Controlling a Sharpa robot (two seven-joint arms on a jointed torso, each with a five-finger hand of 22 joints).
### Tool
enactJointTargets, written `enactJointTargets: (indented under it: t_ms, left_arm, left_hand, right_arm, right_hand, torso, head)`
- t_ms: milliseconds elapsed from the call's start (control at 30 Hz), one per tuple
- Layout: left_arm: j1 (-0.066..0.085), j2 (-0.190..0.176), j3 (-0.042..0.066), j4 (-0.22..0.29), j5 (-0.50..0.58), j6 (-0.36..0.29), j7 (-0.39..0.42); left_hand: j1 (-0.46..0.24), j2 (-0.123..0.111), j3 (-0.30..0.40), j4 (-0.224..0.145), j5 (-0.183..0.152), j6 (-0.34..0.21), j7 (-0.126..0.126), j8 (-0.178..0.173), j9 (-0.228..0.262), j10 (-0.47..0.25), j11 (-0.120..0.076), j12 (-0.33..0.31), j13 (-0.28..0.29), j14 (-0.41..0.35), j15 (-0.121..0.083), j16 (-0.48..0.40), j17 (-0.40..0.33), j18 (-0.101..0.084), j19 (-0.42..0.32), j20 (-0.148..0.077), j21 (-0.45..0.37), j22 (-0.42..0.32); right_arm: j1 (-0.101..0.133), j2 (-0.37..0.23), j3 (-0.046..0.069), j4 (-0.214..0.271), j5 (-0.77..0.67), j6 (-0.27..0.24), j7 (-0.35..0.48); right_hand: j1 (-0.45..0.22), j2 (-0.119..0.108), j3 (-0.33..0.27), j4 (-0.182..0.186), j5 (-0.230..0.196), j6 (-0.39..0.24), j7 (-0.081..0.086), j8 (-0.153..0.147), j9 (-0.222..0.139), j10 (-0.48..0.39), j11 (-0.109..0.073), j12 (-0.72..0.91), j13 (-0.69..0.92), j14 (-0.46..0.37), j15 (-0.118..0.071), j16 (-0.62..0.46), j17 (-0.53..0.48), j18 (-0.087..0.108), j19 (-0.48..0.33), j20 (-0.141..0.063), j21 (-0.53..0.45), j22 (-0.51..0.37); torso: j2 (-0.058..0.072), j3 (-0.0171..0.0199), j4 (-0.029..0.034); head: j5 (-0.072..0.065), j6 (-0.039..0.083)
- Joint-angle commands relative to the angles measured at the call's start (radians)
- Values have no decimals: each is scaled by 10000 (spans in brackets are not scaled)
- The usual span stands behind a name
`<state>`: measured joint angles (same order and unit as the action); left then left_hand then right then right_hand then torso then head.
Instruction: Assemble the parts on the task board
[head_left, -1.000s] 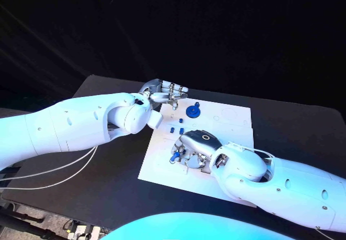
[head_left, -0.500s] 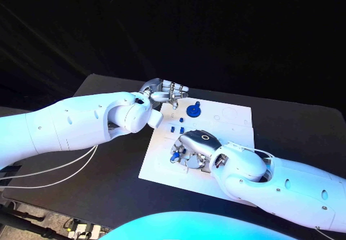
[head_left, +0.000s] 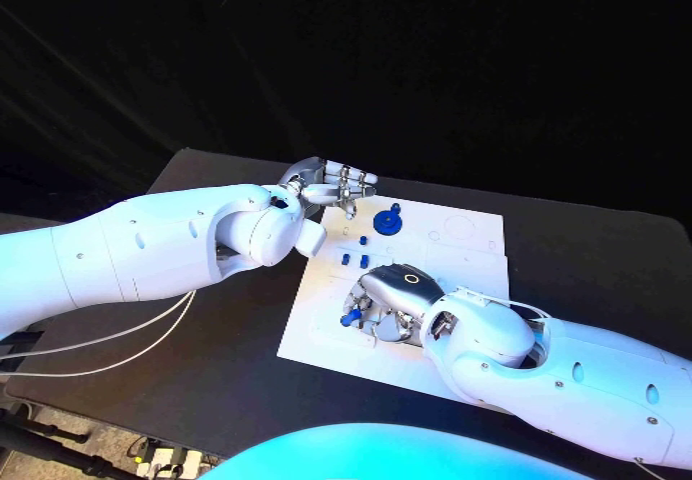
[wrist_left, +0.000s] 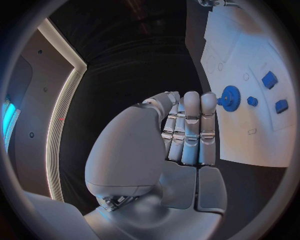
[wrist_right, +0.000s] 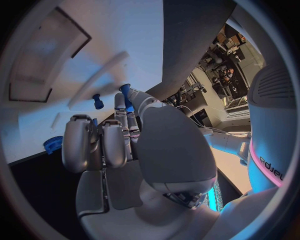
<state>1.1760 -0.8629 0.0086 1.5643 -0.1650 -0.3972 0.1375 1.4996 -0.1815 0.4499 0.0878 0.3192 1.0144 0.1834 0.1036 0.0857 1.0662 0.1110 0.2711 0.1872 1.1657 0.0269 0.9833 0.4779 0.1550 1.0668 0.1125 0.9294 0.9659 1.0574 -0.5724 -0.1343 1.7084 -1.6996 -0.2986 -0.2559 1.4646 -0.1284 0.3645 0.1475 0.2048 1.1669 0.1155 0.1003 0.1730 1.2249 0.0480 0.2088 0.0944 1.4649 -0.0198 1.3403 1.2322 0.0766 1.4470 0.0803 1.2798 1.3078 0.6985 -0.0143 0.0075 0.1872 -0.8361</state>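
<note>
Now, the play as it stands at the bench:

Left hand: poised at the far edge of the task board, fingers held straight and together with nothing in them; the left wrist view shows them extended. Looks parked, out of the way of the working hand.

Right hand: down over the near middle of the board, palm facing the plate, fingers curled among small blue pieces. It grips one; a blue peg sits right at a fingertip in the right wrist view, pinched by the thumb.

Blue gear: sitting on the board just beside the left hand's fingertips, well apart from the right hand. In the left wrist view it lies close by the fingertips, seemingly apart from them.

Small blue blocks: lying on the board between the two hands, just beyond the right hand.

Blue piece by the fingers: held between the right hand's thumb and fingers.

Why this layout: my guess is that one hand works low to seat a part while the other keeps clear.

Holder: the board carries every other loose piece; most parts look not yet seated.
</note>
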Motion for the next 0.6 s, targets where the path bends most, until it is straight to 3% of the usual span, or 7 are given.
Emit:
enactJointTargets:
  t_ms: [33,167,367,600]
  left_arm:
    - [10,11,6,18,30,182,14]
    - [10,7,6,23,30,189,8]
    - [10,1,6,32,30,205,-7]
    - [11,-7,6,38,30,209,-12]
  left_hand:
    - [3,125,12,-47,3,-60,10,-12,-9,-86,10,25,9,-51,7,-57,-8,137,-63,27,-66,0]
    - [3,125,12,-47,3,-60,10,-12,-9,-86,10,25,9,-51,7,-57,-8,137,-63,27,-66,0]
    - [3,125,12,-47,3,-60,10,-12,-9,-86,10,25,9,-51,7,-57,-8,137,-63,27,-66,0]
    - [3,125,12,-47,3,-60,10,-12,-9,-86,10,25,9,-51,7,-57,-8,137,-63,27,-66,0]
  right_arm:
    - [-27,14,-22,-30,-182,331,-121]
    - [-27,58,-22,-73,-215,356,-193]
    - [-25,136,-22,-155,-233,385,-309]
    - [-24,163,-22,-175,-239,387,-352]
  right_hand:
    - [50,40,43,8,67,54,2,23,19,13,18,-74,3,445,-67,49,-2,-164,17,-7,-40,1601]
    - [-24,-8,39,17,44,-16,34,-21,9,-32,46,-130,-3,442,-47,49,-9,-159,3,3,-75,1597]
    - [-297,-222,32,105,49,-641,253,-375,-148,-252,210,-315,-26,434,86,66,-14,-146,-44,93,-186,1584]
    - [-392,-297,10,135,45,-849,243,-397,-205,-272,222,-342,-15,434,103,88,3,-144,-43,123,-187,1595]
  torso:
    - [1,-7,5]
    - [-3,-10,2]
    - [-5,-13,0]
    - [1,-5,6]
  head:
    - [0,-7]
    - [-9,-5]
    - [-24,0]
    - [-26,2]
